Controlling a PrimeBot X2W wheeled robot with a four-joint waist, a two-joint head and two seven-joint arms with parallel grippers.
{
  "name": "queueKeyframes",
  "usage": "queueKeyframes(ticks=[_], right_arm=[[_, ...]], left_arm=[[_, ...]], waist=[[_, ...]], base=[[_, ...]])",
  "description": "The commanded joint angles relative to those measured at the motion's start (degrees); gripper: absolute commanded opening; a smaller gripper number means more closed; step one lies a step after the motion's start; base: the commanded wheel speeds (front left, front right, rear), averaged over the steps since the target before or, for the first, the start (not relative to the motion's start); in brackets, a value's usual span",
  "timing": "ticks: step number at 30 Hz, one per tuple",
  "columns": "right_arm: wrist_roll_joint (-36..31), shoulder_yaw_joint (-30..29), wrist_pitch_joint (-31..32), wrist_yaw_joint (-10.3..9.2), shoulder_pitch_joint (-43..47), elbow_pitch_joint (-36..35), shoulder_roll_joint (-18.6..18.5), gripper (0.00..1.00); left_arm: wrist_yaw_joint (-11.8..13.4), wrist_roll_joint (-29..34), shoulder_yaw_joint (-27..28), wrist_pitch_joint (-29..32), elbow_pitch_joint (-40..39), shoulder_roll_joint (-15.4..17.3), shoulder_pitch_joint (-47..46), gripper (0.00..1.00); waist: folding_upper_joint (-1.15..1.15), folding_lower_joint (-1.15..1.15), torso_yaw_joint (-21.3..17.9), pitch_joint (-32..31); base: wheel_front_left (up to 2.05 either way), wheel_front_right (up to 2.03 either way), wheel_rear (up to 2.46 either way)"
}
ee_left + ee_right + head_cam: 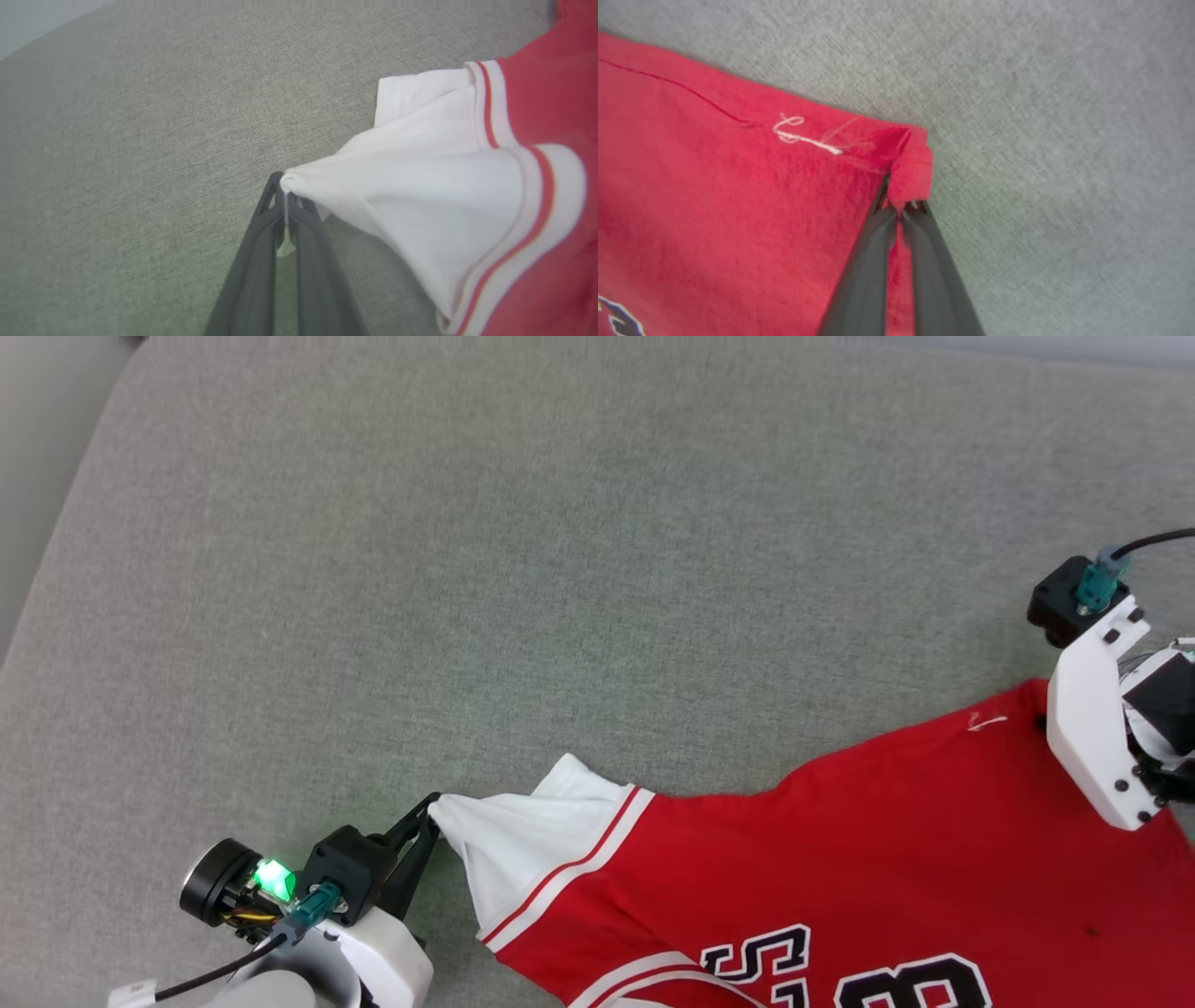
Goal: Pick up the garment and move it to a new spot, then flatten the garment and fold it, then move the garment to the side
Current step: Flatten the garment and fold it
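The garment (840, 859), a red jersey with white sleeves, striped trim and black white-outlined numerals, lies stretched across the lower right of the grey cushion. My left gripper (431, 807) at the lower left is shut on the tip of the white sleeve (420, 186); in the left wrist view the white cloth is pinched between the dark fingers (261, 261) of the left gripper (283, 183). At the right, my right gripper (901, 205) is shut on the garment's red corner (911, 163), beside a small white embroidered mark (803, 135). In the head view its white bracket (1092, 728) covers the fingertips.
The grey fabric cushion (523, 569) stretches wide behind and left of the garment. Its rounded left edge (56, 551) borders a paler surface. A black cable (1153, 539) runs off the right wrist.
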Motion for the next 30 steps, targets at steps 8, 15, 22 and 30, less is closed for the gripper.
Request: queueKeyframes(ticks=[8,15,22,30], right_arm=[[1.6,2.2,-12.0,-0.02,-2.5,-1.6,-1.0,0.00],[1.5,0.5,-20.5,-0.02,-4.2,-3.2,-2.6,0.00],[-0.6,-3.5,-24.6,-0.03,-8.8,-3.4,-1.3,0.00],[-6.6,-10.1,-26.6,-0.03,-18.6,-0.3,2.7,0.00]], left_arm=[[-0.8,0.4,-0.2,0.2,1.6,1.4,-1.2,0.00],[-2.4,1.7,1.6,1.6,1.8,1.9,-8.0,0.00],[-4.3,4.0,4.4,3.3,2.3,2.0,-18.6,0.00],[-7.7,7.9,8.3,5.9,5.5,-0.8,-37.6,0.00]], waist=[[0.00,0.00,-3.9,-10.4],[0.00,0.00,-5.8,-16.0],[0.00,0.00,-8.1,-15.9],[0.00,0.00,-9.9,-9.7]], base=[[0.00,0.00,0.00],[0.00,0.00,0.00],[0.00,0.00,0.00],[0.00,0.00,0.00]])
